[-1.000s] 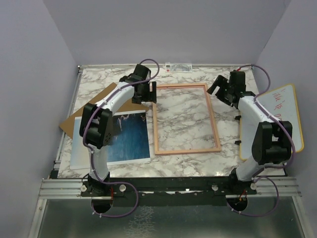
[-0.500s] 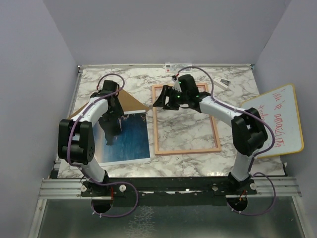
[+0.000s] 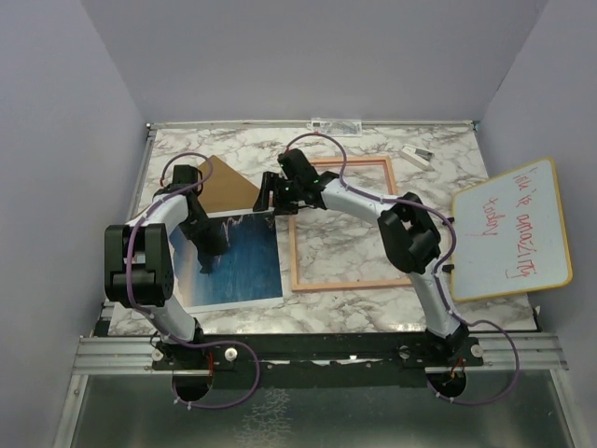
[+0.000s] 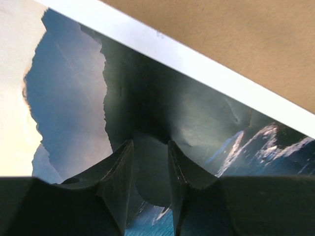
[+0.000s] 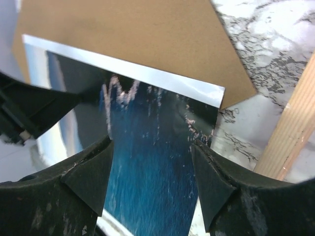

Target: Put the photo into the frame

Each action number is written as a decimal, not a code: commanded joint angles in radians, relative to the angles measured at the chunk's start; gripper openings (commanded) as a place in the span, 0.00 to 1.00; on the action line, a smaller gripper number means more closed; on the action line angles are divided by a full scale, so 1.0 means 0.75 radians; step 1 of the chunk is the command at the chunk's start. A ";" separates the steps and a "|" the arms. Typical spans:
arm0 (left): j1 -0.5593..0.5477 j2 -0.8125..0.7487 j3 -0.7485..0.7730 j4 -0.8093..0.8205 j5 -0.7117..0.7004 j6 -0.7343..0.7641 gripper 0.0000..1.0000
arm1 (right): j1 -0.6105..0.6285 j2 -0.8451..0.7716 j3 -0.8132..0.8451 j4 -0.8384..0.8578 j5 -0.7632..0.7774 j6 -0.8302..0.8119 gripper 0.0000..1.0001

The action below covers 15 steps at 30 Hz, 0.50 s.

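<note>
The photo [image 3: 238, 266], blue sea and dark cliffs with a white border, lies flat on the table's left side. Its top edge overlaps the brown backing board [image 3: 224, 182]. The frame [image 3: 297, 243] lies flat to its right, wood side up, with marble showing through the pane. My left gripper [image 3: 213, 245] is low over the photo's dark cliff area [image 4: 197, 118], jaws a narrow gap apart with nothing between them [image 4: 150, 145]. My right gripper [image 3: 270, 201] reaches across, wide open [image 5: 152, 145], above the photo's upper right corner [image 5: 147, 128], beside the frame's wooden rim [image 5: 295, 128].
A wood-edged whiteboard [image 3: 513, 229] with red writing hangs over the table's right edge. A small white object [image 3: 417, 154] lies at the back right and a label strip [image 3: 336, 123] at the back edge. Grey walls enclose three sides of the marble table [image 3: 354, 308].
My right arm has swung left from the frame's top edge to the photo's upper right corner. My left gripper has come down a little over the photo.
</note>
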 commanded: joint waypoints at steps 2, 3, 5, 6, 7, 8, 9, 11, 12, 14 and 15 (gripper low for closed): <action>0.017 0.021 -0.071 0.048 0.016 0.012 0.34 | 0.051 0.102 0.149 -0.317 0.333 0.043 0.69; 0.016 0.019 -0.082 0.054 0.016 0.012 0.34 | 0.053 0.108 0.161 -0.334 0.346 0.051 0.69; 0.016 0.017 -0.108 0.074 0.023 0.004 0.34 | 0.057 0.117 0.165 -0.343 0.358 0.048 0.69; 0.016 0.018 -0.119 0.085 0.032 0.000 0.34 | 0.059 0.125 0.170 -0.348 0.360 0.048 0.70; 0.019 0.021 -0.129 0.094 0.041 -0.005 0.34 | 0.059 0.137 0.176 -0.350 0.353 0.049 0.70; 0.018 0.024 -0.131 0.097 0.050 -0.007 0.34 | 0.059 0.150 0.182 -0.356 0.341 0.055 0.70; 0.018 0.028 -0.131 0.097 0.056 -0.009 0.34 | 0.059 0.165 0.188 -0.364 0.329 0.061 0.71; 0.019 0.030 -0.129 0.097 0.061 -0.009 0.34 | 0.061 0.186 0.196 -0.363 0.303 0.060 0.71; 0.020 0.029 -0.129 0.095 0.061 -0.008 0.34 | 0.061 0.193 0.193 -0.350 0.288 0.056 0.72; 0.019 0.032 -0.126 0.095 0.064 -0.004 0.34 | 0.061 0.212 0.189 -0.315 0.240 0.036 0.73; 0.019 0.037 -0.123 0.093 0.067 -0.002 0.34 | 0.061 0.224 0.187 -0.294 0.199 0.024 0.73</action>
